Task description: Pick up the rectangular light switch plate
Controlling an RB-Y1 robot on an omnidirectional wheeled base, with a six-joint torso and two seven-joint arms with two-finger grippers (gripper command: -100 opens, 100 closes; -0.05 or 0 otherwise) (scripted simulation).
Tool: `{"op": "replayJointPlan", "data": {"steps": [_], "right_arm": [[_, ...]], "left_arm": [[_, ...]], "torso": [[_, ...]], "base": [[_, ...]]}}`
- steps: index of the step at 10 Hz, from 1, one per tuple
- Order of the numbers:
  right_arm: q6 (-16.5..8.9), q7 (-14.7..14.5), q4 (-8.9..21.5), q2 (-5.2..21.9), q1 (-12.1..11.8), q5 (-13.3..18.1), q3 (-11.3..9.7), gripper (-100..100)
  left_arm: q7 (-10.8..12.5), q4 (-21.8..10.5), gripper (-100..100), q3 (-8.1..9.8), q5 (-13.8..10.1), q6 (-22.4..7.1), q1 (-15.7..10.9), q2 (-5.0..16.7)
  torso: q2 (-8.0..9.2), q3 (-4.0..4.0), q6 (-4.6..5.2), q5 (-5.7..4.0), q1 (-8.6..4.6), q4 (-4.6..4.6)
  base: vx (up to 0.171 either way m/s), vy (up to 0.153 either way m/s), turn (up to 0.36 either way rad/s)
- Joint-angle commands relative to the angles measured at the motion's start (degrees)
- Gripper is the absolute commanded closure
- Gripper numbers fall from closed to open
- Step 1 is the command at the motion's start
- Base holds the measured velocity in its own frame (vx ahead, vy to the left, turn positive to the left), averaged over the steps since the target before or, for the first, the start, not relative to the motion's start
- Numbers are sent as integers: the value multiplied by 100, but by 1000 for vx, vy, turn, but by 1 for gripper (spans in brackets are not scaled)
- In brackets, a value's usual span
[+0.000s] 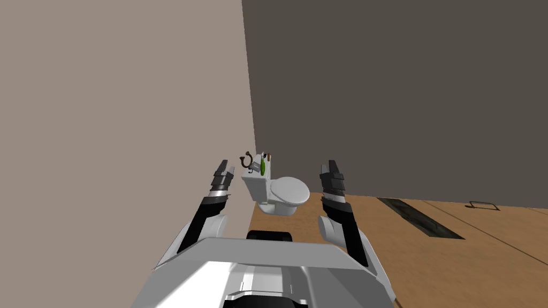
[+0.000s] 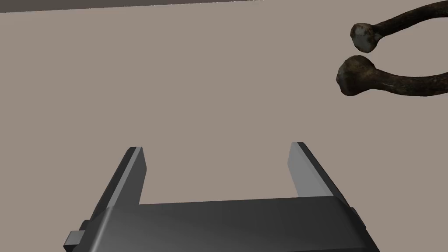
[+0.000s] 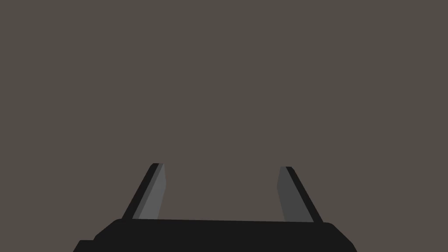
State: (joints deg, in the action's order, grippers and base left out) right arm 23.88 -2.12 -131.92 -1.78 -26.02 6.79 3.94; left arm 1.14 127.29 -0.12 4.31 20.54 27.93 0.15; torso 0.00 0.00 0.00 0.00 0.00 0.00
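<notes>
Going left to right. The beige wall [image 1: 118, 107] runs up my left side. My left jaws sit close to it, fingers [image 2: 131, 175] spread wide with nothing between them.

From those jaws, at about 3 to 4 o'clock in the head view, the toilet tank [image 1: 256, 186] is tucked into the corner with some clutter on its lid. There's a rusty curved hook [image 1: 246, 159], then what I take for the switch plate [image 1: 252, 167], a small grey flat piece. A green thing [image 1: 263, 166] is just beside it. The plate's way too tiny for me to call its long axis, sorry. The toilet bowl [image 1: 289, 191] pokes out at 4 o'clock from the tank.

My right jaws are further over, also wide open and empty, facing the dark wall [image 1: 401, 96]. The plate's around 9 to 10 o'clock from them and well apart. So I'd say the left arm is the nearer one, and the reach goes forward and to the right.

The head view is what gives me the plate and the layout. The left wrist cam gives the hook's two knobbed ends up close, at roughly 2 o'clock off my fingers, so I reckon I'm aimed left of the clutter.
</notes>
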Motion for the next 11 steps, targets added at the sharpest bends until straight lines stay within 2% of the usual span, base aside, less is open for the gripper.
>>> {"op": "replayJointPlan", "data": {"steps": [1,3,5,11], "right_arm": [[0,0,0,0,0,0,0,0],[0,0,0,0,0,0,0,0],[0,0,0,0,0,0,0,0],[0,0,0,-1,-1,0,0,0]], "left_arm": [[-49,-62,-100,20,50,-36,-19,260],[-115,-144,-100,47,117,-85,-43,454],[-285,-358,-100,118,290,-212,-107,672],[-828,-1041,-100,343,843,-615,-313,885]], "torso": [[0,0,0,0,0,0],[-7,-4,0,-1,-6,-2],[-16,-9,0,-2,-8,-4],[-32,-19,0,-6,-27,-7]], "base": [[12,-11,-6],[27,-21,-4],[57,-36,-13],[79,-62,-12]]}}
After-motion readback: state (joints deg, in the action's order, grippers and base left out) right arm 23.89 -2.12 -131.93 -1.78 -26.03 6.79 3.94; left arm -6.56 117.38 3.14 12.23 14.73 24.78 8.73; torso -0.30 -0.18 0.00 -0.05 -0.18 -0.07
